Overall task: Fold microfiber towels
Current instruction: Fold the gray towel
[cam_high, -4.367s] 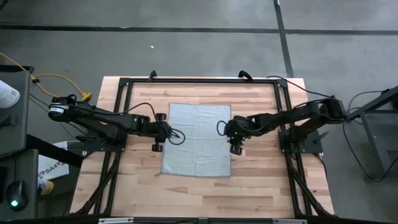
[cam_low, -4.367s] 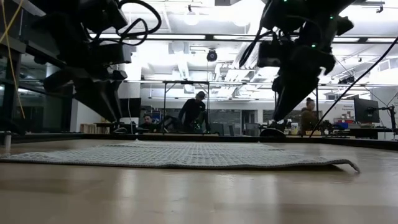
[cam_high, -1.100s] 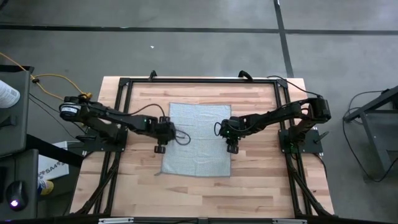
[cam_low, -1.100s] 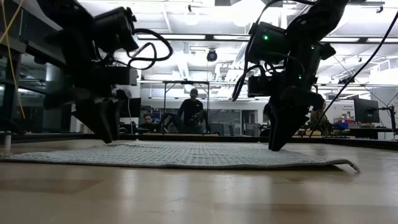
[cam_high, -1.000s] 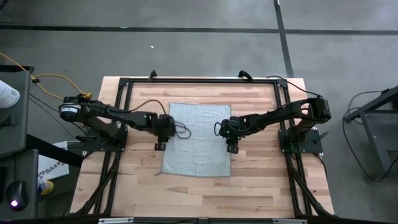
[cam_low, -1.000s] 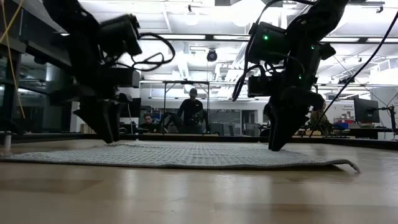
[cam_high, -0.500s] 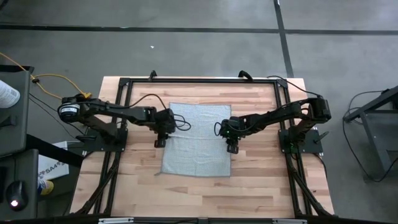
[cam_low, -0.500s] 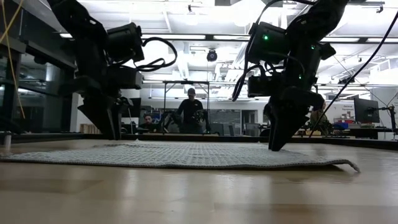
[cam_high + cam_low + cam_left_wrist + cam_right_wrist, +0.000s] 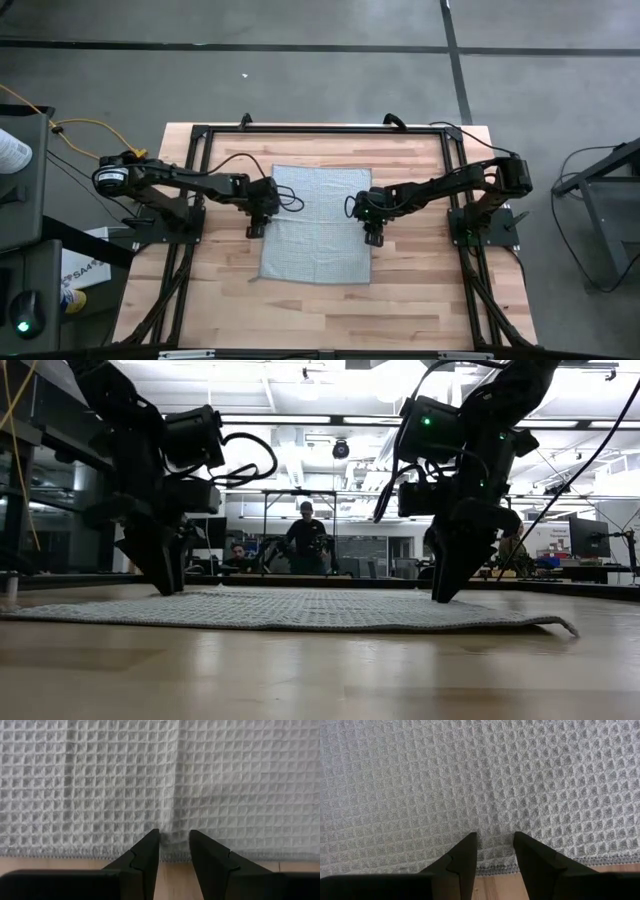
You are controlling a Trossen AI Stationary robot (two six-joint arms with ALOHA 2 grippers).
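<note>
The light grey-blue waffle-textured towel point(image 9: 318, 225) lies spread flat on the wooden table, also seen in the low view point(image 9: 300, 610). My left gripper point(image 9: 259, 213) points down at the towel's left edge, open, with its two fingertips point(image 9: 174, 837) standing just inside the hem. My right gripper point(image 9: 372, 222) points down at the towel's right edge, open, with its fingertips point(image 9: 495, 840) just inside that hem. In the low view both sets of tips reach the cloth surface. My left gripper comes from above, pointing down, its open fingertips point(image 9: 152, 840) set on the towel's left edge point(image 9: 172, 854), spaced along the hem. The cloth lies flat on the table with a faint crease between the tips. My right gripper comes from above, pointing down, its open fingertips point(image 9: 470, 842) set on the towel's right edge point(image 9: 495, 866), spaced along the hem. The cloth lies flat under them.
A black metal frame point(image 9: 320, 130) runs round the tabletop's far and side edges. Bare wood lies on the near side of the towel point(image 9: 320, 310). The towel's near right corner curls up slightly point(image 9: 560, 625). People show in the room behind point(image 9: 305, 540).
My left gripper has come down onto the towel's left hem. The towel has stayed flat.
</note>
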